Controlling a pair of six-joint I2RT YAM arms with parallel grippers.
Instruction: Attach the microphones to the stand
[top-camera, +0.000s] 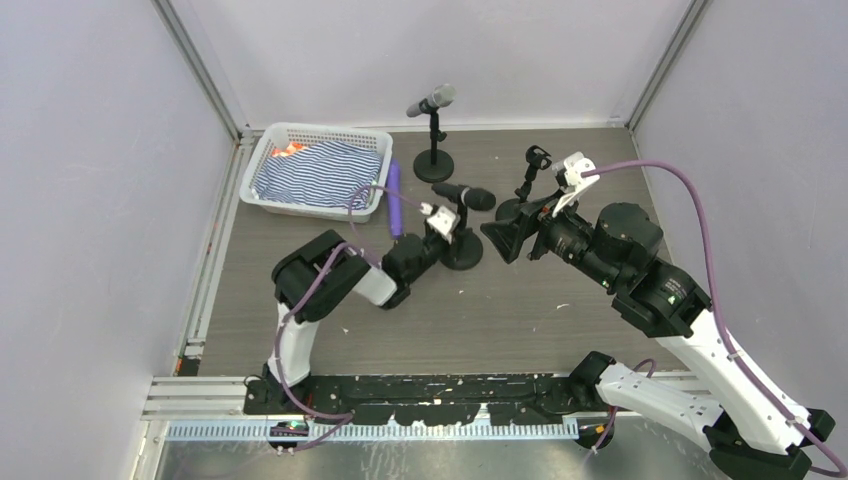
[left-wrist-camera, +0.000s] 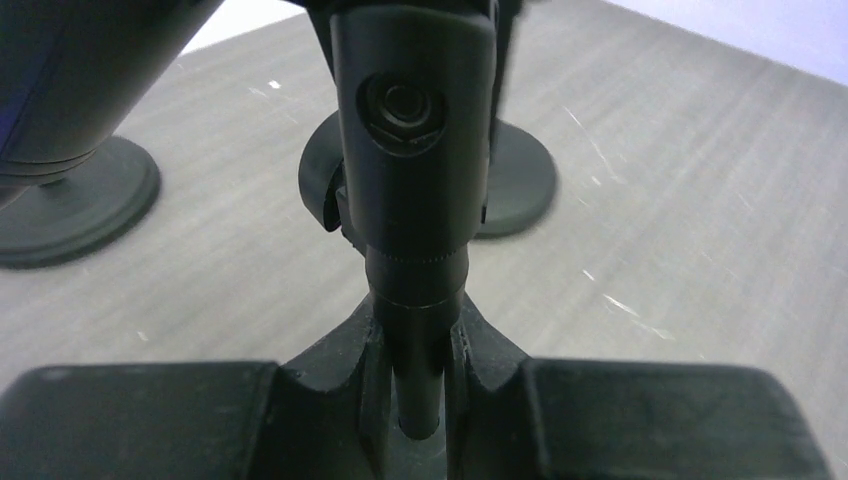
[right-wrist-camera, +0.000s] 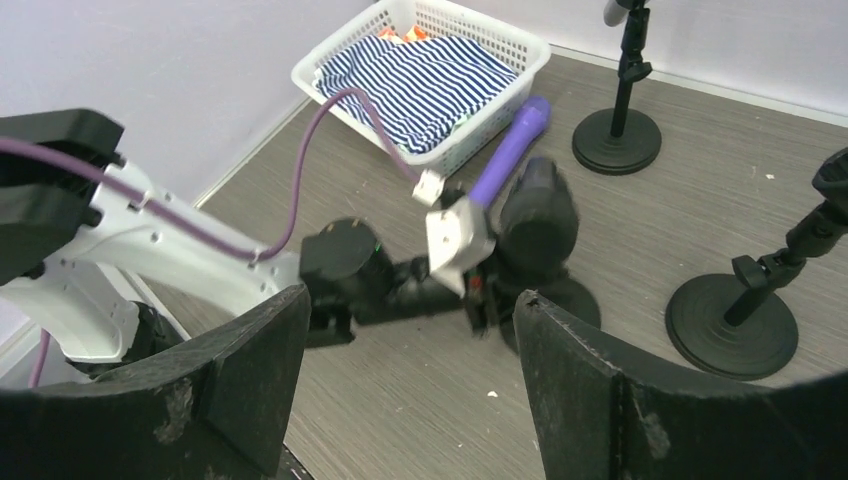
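Left gripper: clamped on the thin black pole of the middle round-based black stand, high up just below the clip's joint
Right gripper: jaws held wide apart with nothing between them, just beside the head of the black handheld microphone
Black microphone: laid roughly level in the middle stand's clip (whether it is fully seated cannot be told, as the right wrist view is blurred there)
Grey-headed microphone: already carried on the far black stand
Purple cylindrical microphone: lying flat on the grey wooden table, just beside the white plastic basket of striped cloth
Empty black stand: to the right, clip bare
Step in hand: judged to be the seating of the black microphone while its stand is braced
How it is done well: the pole should be held firmly so the stand is not tipped — any push should be aimed along the clip, not across it — and the purple microphone and empty stand are left for afterwards
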